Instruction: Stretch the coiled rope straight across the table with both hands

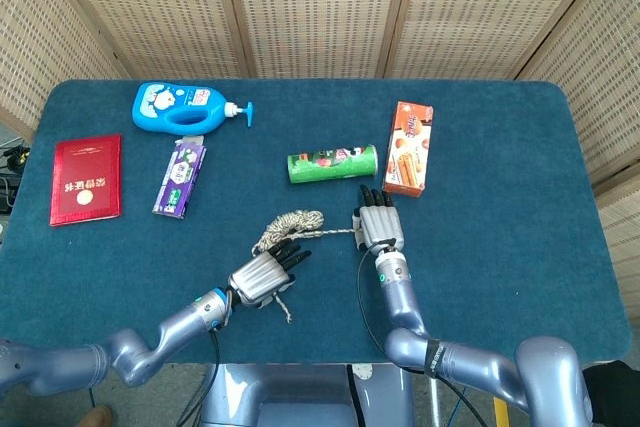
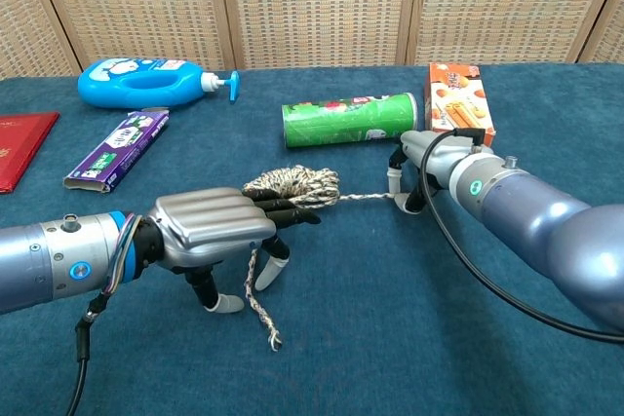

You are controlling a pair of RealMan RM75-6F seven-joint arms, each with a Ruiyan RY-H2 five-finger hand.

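Note:
The rope's coil (image 1: 291,220) (image 2: 292,185) lies bunched mid-table. From it a thin taut strand (image 2: 363,198) runs right to my right hand (image 1: 377,229) (image 2: 432,160), which pinches the rope's end at the table surface. My left hand (image 1: 263,273) (image 2: 208,227) reaches in from the left with its fingers stretched out. Its dark fingertips (image 2: 292,209) touch the coil's near edge, and its thumb stands on the cloth. The rope's loose tail (image 2: 261,311) trails down past that hand toward me. No grip on the rope shows there.
A green can (image 1: 332,163) (image 2: 351,119) lies just behind the coil, and an orange box (image 1: 408,147) (image 2: 458,94) lies behind my right hand. Far left are a blue bottle (image 1: 180,107), a purple packet (image 1: 180,179) and a red booklet (image 1: 86,179).

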